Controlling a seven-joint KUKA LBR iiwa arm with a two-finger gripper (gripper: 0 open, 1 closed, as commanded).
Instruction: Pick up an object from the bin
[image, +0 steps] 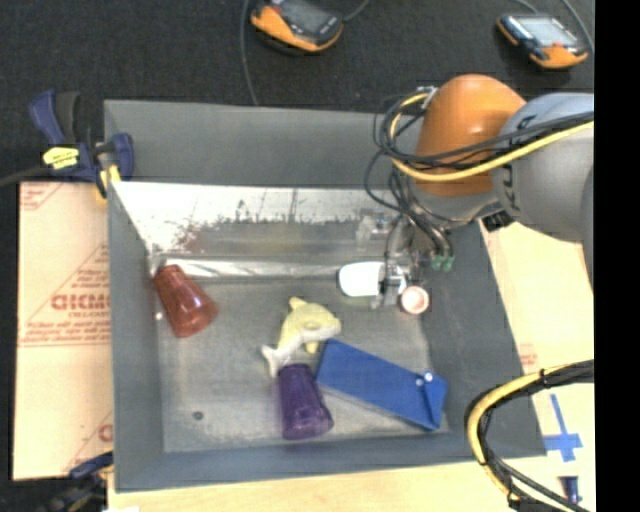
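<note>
My gripper hangs low over the back right part of the bin, under the orange wrist cover. A white oval object lies right against its left side. A small round red-and-white piece sits just to its right. In front of it, toward the bin's middle, lies a pale yellow dolphin-shaped toy. A flat blue rectangular piece lies slantwise below the gripper.
A purple cup lies on its side at the front, touching the blue piece. A red translucent cup lies near the left wall. The arm and its cables cover the bin's back right corner.
</note>
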